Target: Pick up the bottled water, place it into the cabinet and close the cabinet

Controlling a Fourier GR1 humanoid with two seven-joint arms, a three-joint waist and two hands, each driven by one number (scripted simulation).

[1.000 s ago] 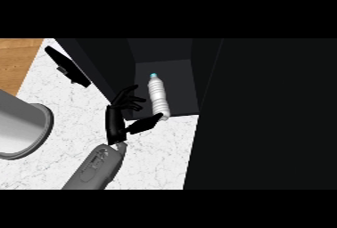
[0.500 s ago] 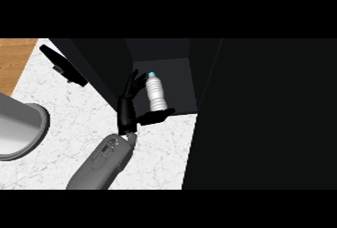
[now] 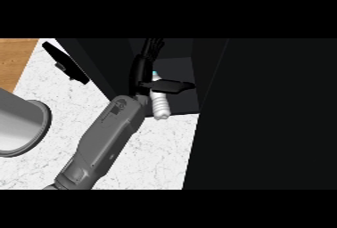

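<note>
1. Left hand (image 3: 146,67) reaches into the dark cabinet (image 3: 178,67), its straight fingers pointing toward the back, past the cap of the bottled water (image 3: 160,103), and its thumb laid across the bottle's upper body; whether that thumb pinches the bottle or merely rests on it cannot be told

2. Bottled water lies on the cabinet floor with its pale blue cap end toward the back and its base poking out at the front edge, just above the white marble counter (image 3: 79,107); it is not yet fully inside

3. Risk one, as a judgement: the base overhangs the opening, so a door (image 3: 263,116) swung shut now would likely strike it and stay ajar

4. Risk two: a round bottle on its side may roll when the thumb lifts off, possibly forward onto the counter

5. Risk three: the grey forearm (image 3: 105,142) fills the opening, so any closing move before it backs out would catch the arm

6. Outward from the cabinet, a grey cylindrical pot (image 3: 20,129) stands at the left edge, well apart from the action, beside a strip of wooden floor (image 3: 14,58); the right hand is not in view
</note>
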